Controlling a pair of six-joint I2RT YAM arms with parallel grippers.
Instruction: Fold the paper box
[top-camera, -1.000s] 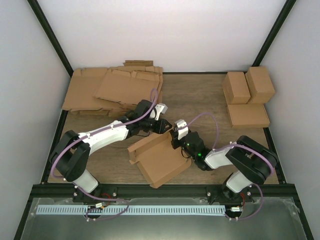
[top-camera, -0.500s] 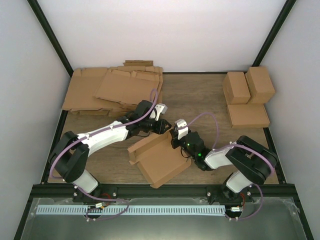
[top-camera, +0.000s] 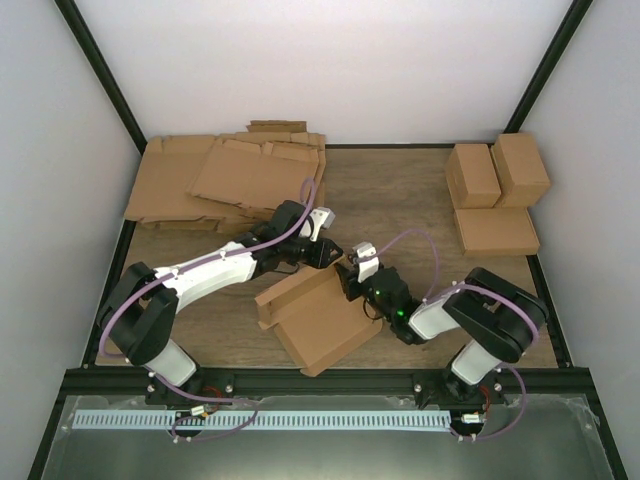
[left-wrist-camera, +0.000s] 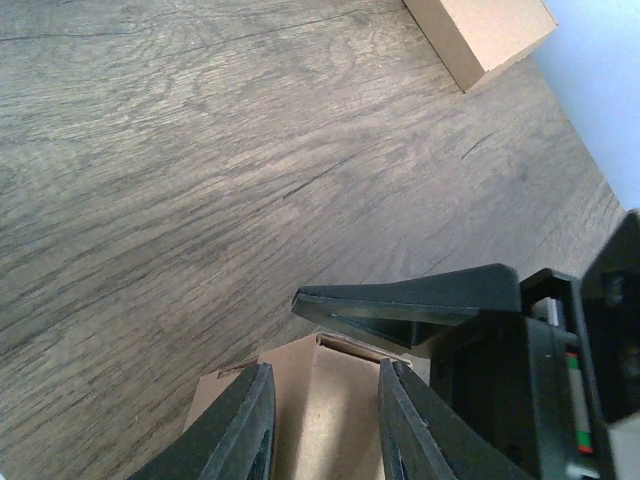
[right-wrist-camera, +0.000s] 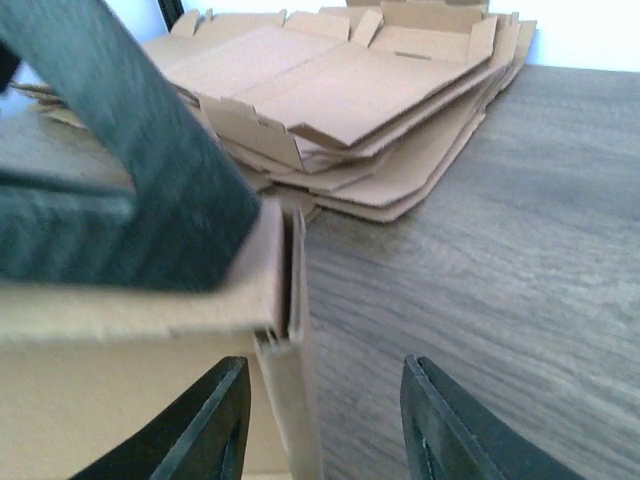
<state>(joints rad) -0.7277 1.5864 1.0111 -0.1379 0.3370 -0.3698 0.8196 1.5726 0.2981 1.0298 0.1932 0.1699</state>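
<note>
In the middle of the desk (top-camera: 400, 200), between the two arms: box (top-camera: 325, 325), half-folded, its broad panel flat on the wood and set askew, one long wall raised along the far-left edge. Left claw (left-wrist-camera: 323, 368) reaching in from the far left, clamped on the right end of that raised wall; cardboard filling the whole gap between its fingers (left-wrist-camera: 248, 430) in the left wrist view. Right claw (right-wrist-camera: 325, 362) just beside it at the same corner, jaws apart; corner edge of the wall standing between them, close against one finger, clear of the other. Gripping nothing there. Tips of the two claws nearly touching over the corner. At the far left of the desk, well apart from the box: sheets (top-camera: 230, 180), flat, piled loosely. At the far right: three closed boxes (top-camera: 495, 195), set close together.
</note>
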